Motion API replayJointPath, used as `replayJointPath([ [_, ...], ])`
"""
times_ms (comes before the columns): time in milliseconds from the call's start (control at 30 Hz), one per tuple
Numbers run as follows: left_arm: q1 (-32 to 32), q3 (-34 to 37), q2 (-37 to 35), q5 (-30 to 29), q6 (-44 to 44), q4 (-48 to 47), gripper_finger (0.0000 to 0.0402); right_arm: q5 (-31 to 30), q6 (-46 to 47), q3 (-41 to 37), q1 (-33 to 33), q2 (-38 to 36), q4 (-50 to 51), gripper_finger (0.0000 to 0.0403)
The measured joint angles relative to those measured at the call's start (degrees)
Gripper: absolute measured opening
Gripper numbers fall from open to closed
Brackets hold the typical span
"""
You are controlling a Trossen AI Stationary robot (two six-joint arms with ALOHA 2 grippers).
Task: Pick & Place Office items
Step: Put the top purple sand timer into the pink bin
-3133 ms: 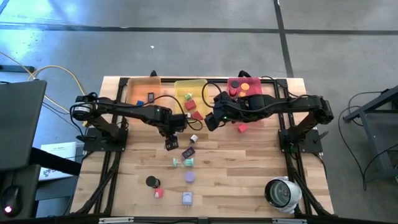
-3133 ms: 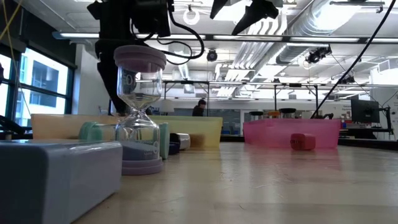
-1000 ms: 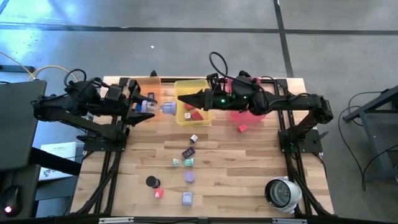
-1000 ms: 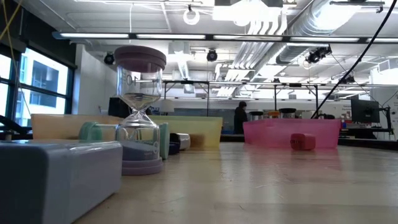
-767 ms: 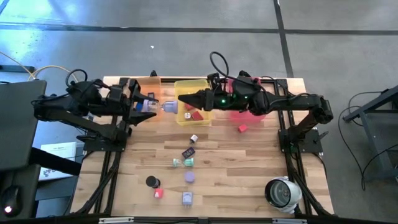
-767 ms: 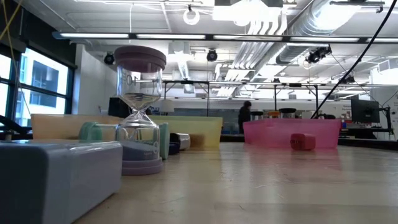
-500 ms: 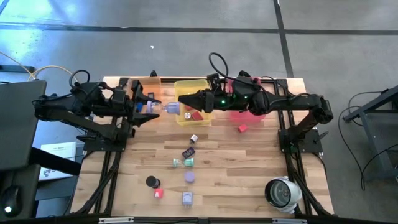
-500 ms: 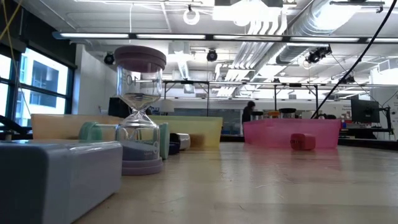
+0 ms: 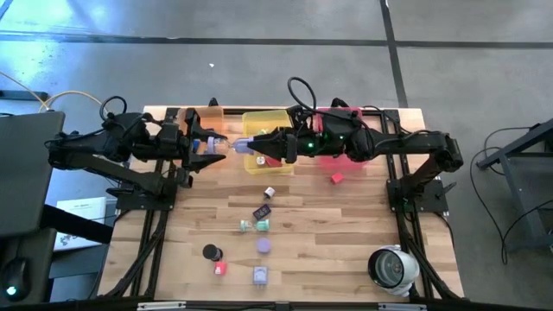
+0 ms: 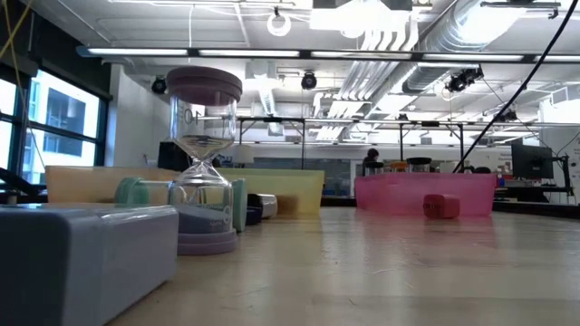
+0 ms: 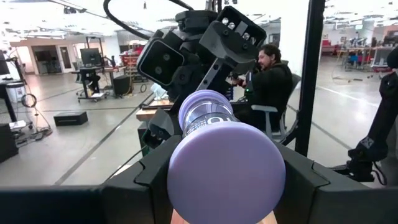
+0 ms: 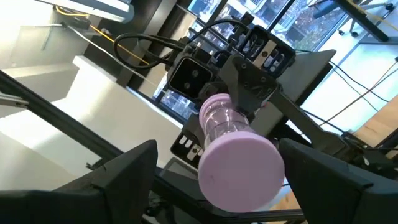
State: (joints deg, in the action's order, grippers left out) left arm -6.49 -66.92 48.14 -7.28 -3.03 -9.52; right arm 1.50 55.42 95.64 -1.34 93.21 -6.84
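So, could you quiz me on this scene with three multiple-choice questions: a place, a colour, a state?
1. Where is the lavender hourglass?
A. lying on the table
B. in the air between both arms
C. inside a tray

2. What colour is the tray behind the red cube?
A. pink
B. green
C. blue

3. What is the right gripper doing?
A. clamped on the hourglass
B. open around its cap
C. out of sight

Answers: B, the left gripper holds it aloft; A, its wall is pink; B, both fingers stand clear of the cap.
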Motion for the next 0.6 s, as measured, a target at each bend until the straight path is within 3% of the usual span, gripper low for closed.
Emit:
replayJointPath([
  [600, 5.1, 0.0, 2.5, 3.5, -1.0, 2.0, 0.0185, 0.5, 0.2, 0.0, 0.4, 0.0, 1.6, 0.0325],
])
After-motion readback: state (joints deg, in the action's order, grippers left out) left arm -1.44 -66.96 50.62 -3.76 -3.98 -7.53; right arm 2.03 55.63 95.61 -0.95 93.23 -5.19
